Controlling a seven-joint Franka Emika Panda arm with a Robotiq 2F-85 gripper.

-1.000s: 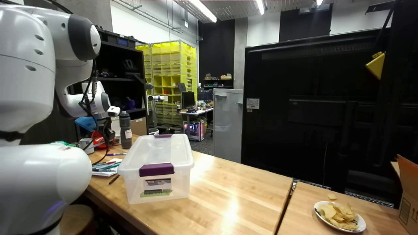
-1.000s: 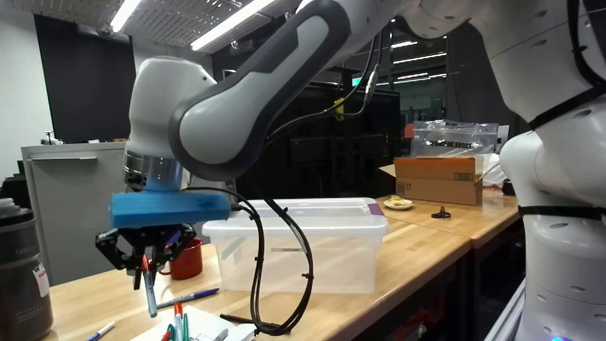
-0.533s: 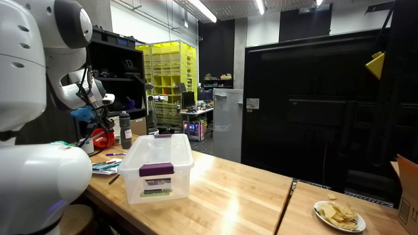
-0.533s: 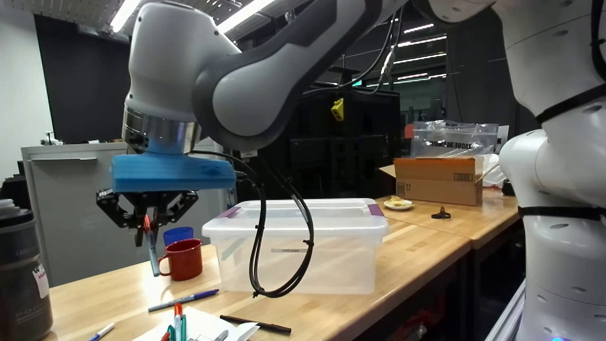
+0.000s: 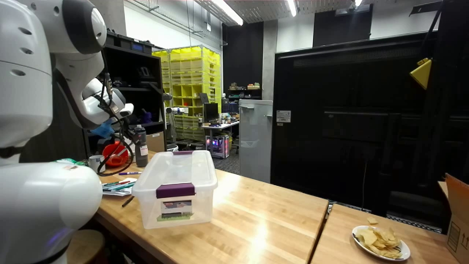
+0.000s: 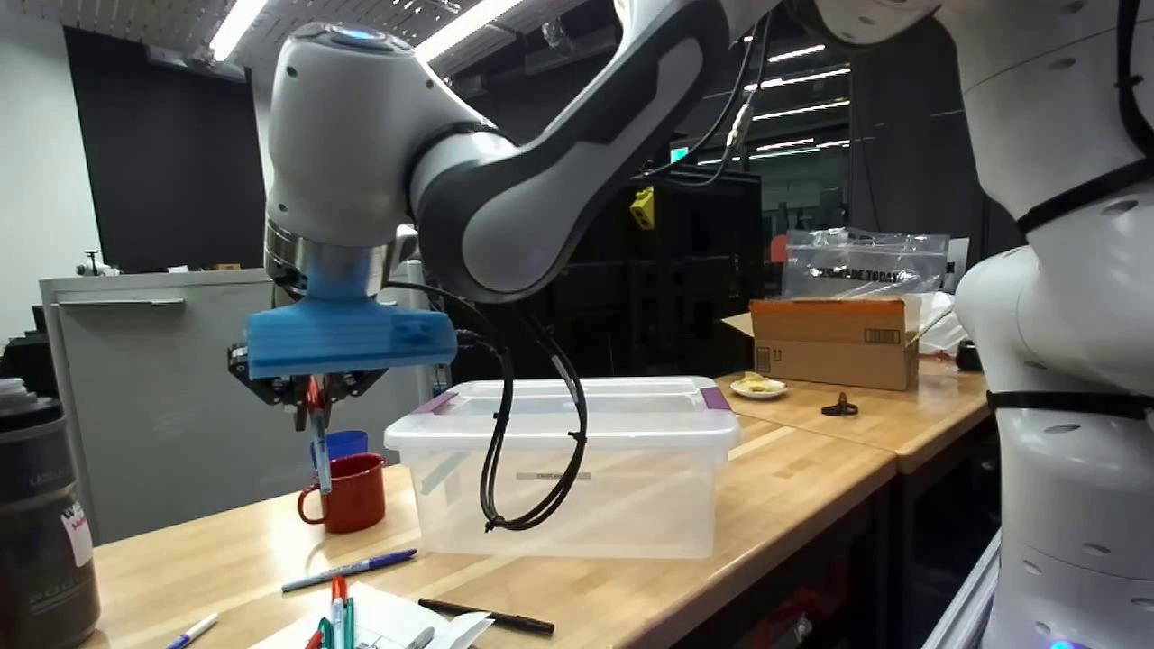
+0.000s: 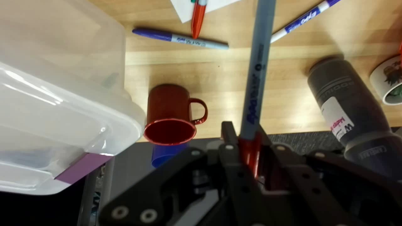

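My gripper (image 6: 305, 416) is shut on a marker with a red cap and grey body (image 6: 321, 455), holding it by the cap. The grey body hangs down above the table. In the wrist view the marker (image 7: 257, 72) rises from between the fingertips (image 7: 244, 133). A red mug (image 6: 356, 494) stands on the table close by; in the exterior view the marker's lower end overlaps its handle side. In the wrist view the mug (image 7: 168, 105) is left of the marker. A blue cup (image 6: 344, 443) shows behind the mug, also in the wrist view (image 7: 163, 153).
A lidded clear bin (image 6: 568, 496) stands beside the mug. A dark bottle (image 6: 45, 523) stands at the other side. A purple-capped marker (image 6: 352, 570), a black pen (image 6: 487, 618) and paper with several markers (image 6: 388, 613) lie in front. A plate of chips (image 5: 381, 244) is farther off.
The gripper has risen with the marker, then moved toward the red mug, while the wrist has turned a little. The mug, the bin and the loose markers have not moved.
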